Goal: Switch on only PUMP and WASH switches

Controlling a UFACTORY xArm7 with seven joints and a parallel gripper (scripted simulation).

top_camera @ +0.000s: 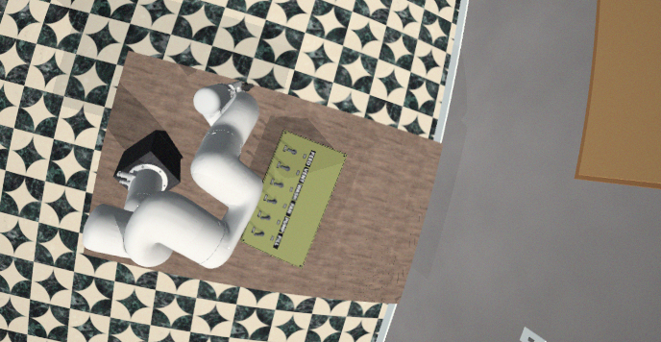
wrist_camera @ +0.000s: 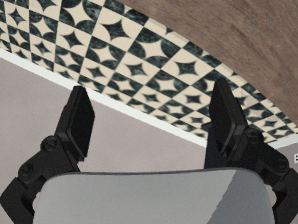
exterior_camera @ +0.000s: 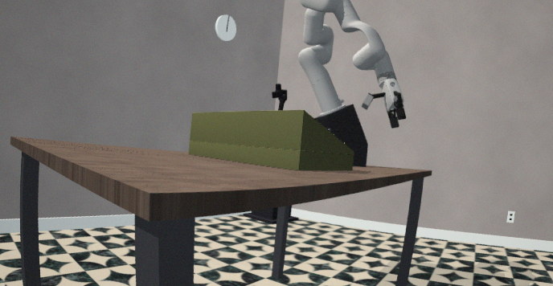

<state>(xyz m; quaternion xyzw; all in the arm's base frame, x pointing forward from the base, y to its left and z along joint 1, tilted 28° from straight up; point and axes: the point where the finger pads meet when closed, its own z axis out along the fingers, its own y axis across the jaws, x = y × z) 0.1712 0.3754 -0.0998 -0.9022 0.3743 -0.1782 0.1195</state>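
Note:
The olive-green console stands on the wooden table. A row of several toggle switches runs along its sloped face beside a column of labels, which are too small to read. I cannot tell how any switch is set. In the exterior view the switch face is turned away. My gripper is open and empty. It hangs in the air well above table height, off to the side of the console and apart from it. In the wrist view it points at the floor and the table's edge.
The arm's black base stands on the table right behind the console. A small black stand rises behind the console. A wall runs close past the table's end.

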